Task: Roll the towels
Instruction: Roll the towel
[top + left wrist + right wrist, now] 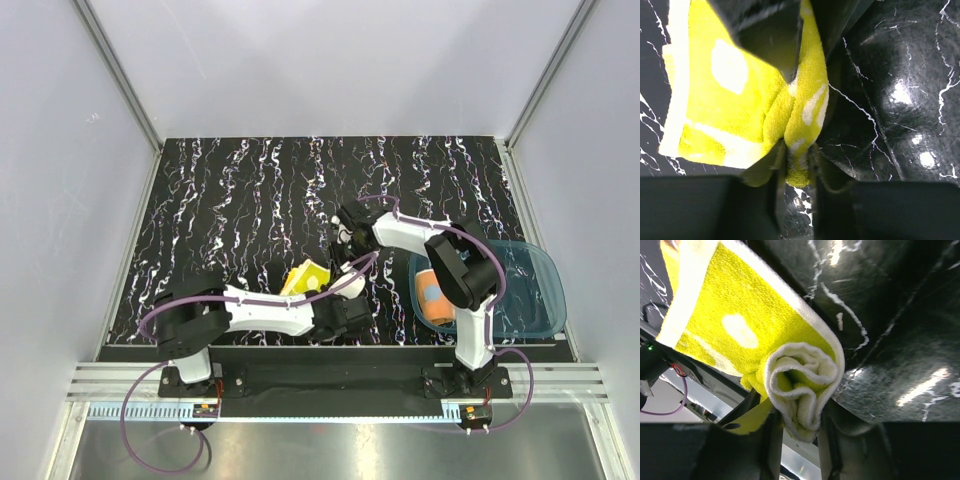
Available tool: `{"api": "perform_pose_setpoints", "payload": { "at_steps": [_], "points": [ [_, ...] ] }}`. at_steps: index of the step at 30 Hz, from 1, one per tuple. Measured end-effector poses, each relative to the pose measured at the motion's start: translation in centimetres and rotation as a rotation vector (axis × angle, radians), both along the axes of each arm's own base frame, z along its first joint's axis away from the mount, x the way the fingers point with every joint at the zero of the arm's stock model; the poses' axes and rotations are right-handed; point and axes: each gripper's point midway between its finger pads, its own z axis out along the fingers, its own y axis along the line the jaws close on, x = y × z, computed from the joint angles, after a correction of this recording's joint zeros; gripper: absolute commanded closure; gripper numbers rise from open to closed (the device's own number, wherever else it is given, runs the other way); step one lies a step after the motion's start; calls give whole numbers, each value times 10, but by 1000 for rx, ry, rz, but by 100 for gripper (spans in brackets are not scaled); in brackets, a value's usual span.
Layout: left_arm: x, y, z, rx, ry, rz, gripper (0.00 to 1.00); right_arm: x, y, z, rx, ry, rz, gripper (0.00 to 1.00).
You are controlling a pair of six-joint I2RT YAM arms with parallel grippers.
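Note:
The yellow towel (308, 277) with white pattern lies partly rolled between both grippers near the table's front middle. My left gripper (335, 300) is shut on one end of it; the left wrist view shows a fold of the yellow towel (800, 150) pinched between the fingers. My right gripper (345, 262) is opening around the rolled end; the right wrist view shows the coiled yellow towel (800, 385) between its fingers. The orange towel (436, 296) with light-blue dots lies rolled in the blue tray.
The translucent blue plastic tray (535, 290) sits at the front right, beside the right arm's base. The black marbled table top (250, 200) stretches behind. Metal frame posts and white walls stand at the left and right edges.

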Motion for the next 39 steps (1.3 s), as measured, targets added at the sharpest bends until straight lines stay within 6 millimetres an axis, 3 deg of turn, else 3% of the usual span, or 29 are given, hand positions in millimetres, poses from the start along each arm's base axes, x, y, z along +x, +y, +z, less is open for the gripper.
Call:
{"api": "perform_pose_setpoints", "payload": {
  "at_steps": [7,12,23,27,32,36,39],
  "points": [
    [-4,-6,6,-70,36,-28,91,7,-17,-5,9,28,-28,52],
    [-17,-20,17,-183,132,-75,90,11,-33,-4,28,65,-70,44],
    [-18,-16,32,-408,305,-55,89,37,-78,1,-99,-10,-143,39],
    [-13,-15,32,-509,401,-12,89,46,-88,19,-128,-64,-158,38],
    [-2,-17,36,-657,506,58,89,49,-90,57,-93,-152,-171,36],
    [2,-15,36,-771,591,118,87,42,-85,86,-8,-213,-186,35],
    [6,-17,31,-845,665,165,87,31,-81,91,60,-220,-201,34]
  ]
}}
